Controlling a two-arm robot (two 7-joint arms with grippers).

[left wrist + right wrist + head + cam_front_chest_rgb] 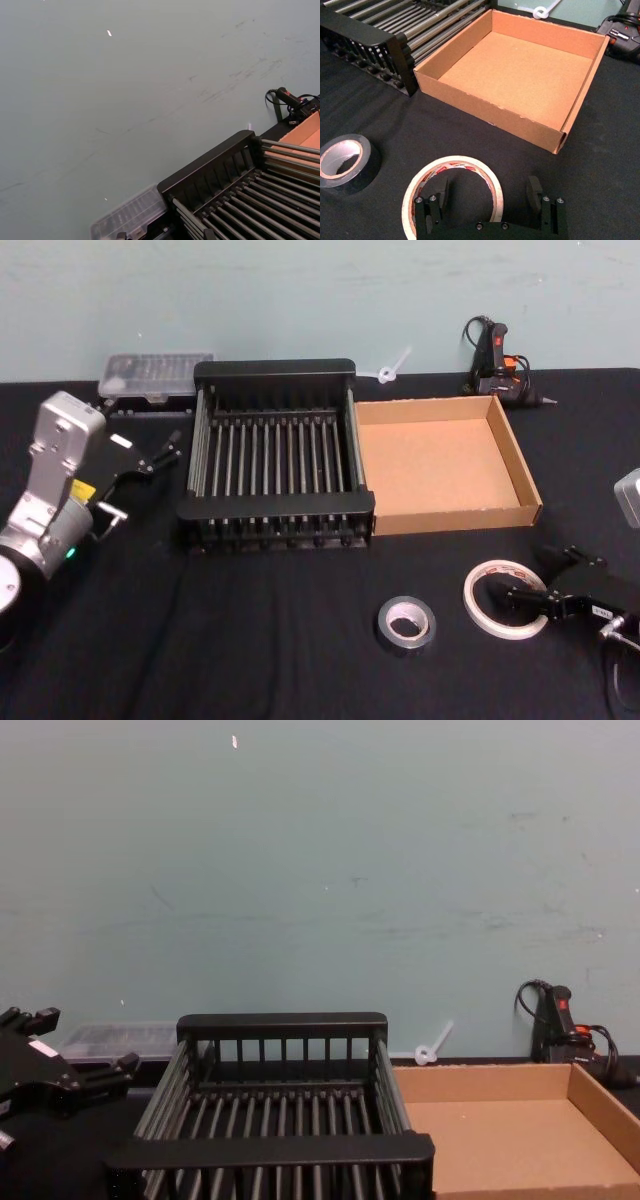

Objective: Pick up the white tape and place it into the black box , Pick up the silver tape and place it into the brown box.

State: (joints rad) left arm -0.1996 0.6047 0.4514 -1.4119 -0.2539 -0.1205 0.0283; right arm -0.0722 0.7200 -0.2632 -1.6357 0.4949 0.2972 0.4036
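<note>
- Black cloth covers the tabletop (300, 640); a pale green wall (320, 870) stands behind its far edge.
- Black box (275, 470): sits left of centre, towards the far edge, nothing inside; bars of its floor visible in the head view and left wrist view.
- Brown box (440, 465): immediately right of the black box, walls touching or nearly so; bare cardboard floor, nothing inside.
- White tape (505, 598): lies flat near the front edge, towards the right corner, in front of the brown box; red markings on the inner core.
- Silver tape (406, 624): lies flat near the front edge, just left of the white tape, apart from it; pale inner core facing up.
- Right gripper (490, 192): low over the white tape, fingers spread apart; in the right wrist view one finger (441, 192) sits inside the ring and the other (534, 189) outside it, straddling the right side of the roll. Cannot tell whether either finger touches the tape.
- Left gripper (150, 455): held above the tabletop left of the black box, near the left edge, fingers apart and holding nothing.
- Clear plastic case (155, 375): at the far edge, behind the left corner of the black box.
- Glue gun (500, 365): black with red detail, at the far edge behind the brown box.
- White plastic piece (392, 368): small, at the far edge between the two boxes.
</note>
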